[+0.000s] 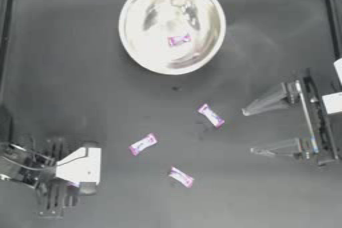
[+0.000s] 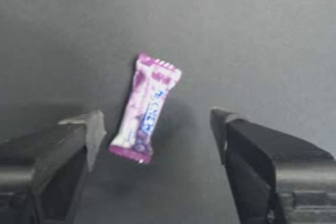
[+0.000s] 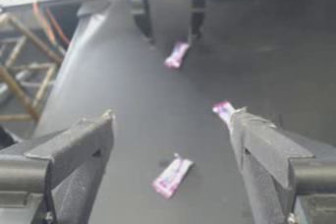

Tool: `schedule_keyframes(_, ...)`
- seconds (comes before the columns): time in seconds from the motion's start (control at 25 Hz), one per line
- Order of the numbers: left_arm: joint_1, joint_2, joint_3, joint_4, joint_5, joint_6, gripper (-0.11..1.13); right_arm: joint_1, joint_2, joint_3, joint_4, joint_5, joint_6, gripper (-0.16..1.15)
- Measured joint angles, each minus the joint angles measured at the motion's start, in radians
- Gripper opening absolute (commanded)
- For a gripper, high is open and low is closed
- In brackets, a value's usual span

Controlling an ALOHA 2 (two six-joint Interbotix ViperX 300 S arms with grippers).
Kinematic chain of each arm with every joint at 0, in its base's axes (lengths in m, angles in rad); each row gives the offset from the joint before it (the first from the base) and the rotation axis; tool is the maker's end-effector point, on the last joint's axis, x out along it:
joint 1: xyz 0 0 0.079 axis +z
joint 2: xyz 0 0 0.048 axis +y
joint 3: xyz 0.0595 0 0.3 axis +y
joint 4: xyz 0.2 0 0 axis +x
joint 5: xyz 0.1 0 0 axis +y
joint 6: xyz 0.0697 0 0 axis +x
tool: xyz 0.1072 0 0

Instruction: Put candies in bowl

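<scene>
Left tool (image 2: 154, 134) wide, straddling white pink-ended wrapped candy (image 2: 143, 109) near bench's front-left corner; long axis across your closing line. Close there.

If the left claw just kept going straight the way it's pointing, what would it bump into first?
Most likely the candy lying on the table between the left claw's open jaws. It points down at that candy, with nothing else in its way.

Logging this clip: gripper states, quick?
Left gripper: open, straddling a candy, not gripping.
Right gripper: open, empty.
</scene>
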Motion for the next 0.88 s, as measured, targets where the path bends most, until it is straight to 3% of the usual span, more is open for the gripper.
schedule_keyframes(0.32,-0.002,0.055,0.000,-0.005,-0.009,-0.002,0.95,0.000,-0.002,0.000,0.005,-0.003,0.002,0.98)
schedule_keyframes(0.56,-0.002,0.064,0.000,-0.005,-0.014,-0.014,0.85,0.000,-0.002,0.000,0.011,-0.006,0.000,0.98)
schedule_keyframes(0.88,-0.002,0.084,-0.002,0.012,-0.017,-0.049,0.80,-0.002,-0.002,0.000,0.012,-0.008,0.002,0.98)
